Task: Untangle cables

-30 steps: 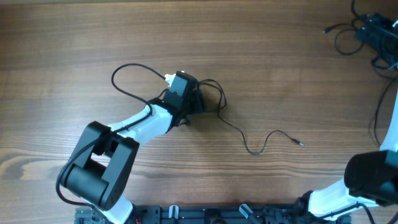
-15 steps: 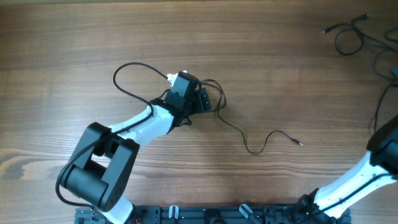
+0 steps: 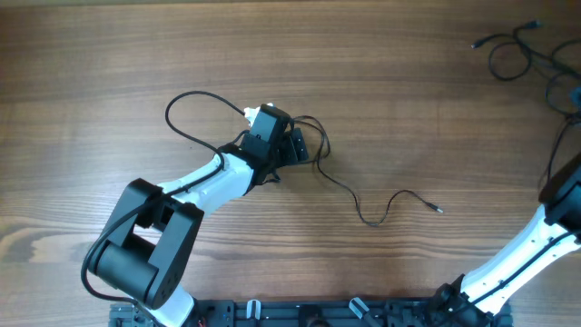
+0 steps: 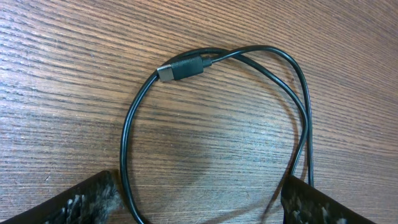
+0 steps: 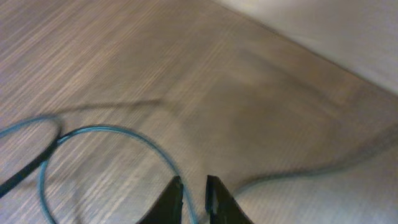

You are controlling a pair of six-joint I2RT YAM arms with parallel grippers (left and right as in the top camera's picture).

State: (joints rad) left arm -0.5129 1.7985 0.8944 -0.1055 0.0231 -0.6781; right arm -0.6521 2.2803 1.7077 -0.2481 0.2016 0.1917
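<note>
Since a second ago the right arm (image 3: 545,245) has pulled away from the 2 o'clock corner to the 4 o'clock edge, uncovering the cable bundle (image 3: 510,53) that lies there. The left arm (image 3: 204,182) has kept its place, its pincer now a little wider.

From overhead, the left pincer (image 3: 292,145) sits just off centre toward 11 o'clock on the wooden counter (image 3: 109,54), jaws apart over a loop of the long cable (image 3: 349,193). That cable trails toward 4 o'clock and ends in a small tip (image 3: 439,210). The right pincer is outside this view.

At the left wrist, the left pincer (image 4: 199,208) shows its fingertips at 7 and 5 o'clock, well apart and gripping nothing. The cable's loop lies flat between them, with its plug (image 4: 182,67) at 12 o'clock.

The right wrist view is blurred. The right pincer (image 5: 194,190), at 6 o'clock, has its fingertips almost together. A thin strand (image 5: 118,134) curves in from 9 o'clock into the narrow slit between them and looks pinched there.
</note>
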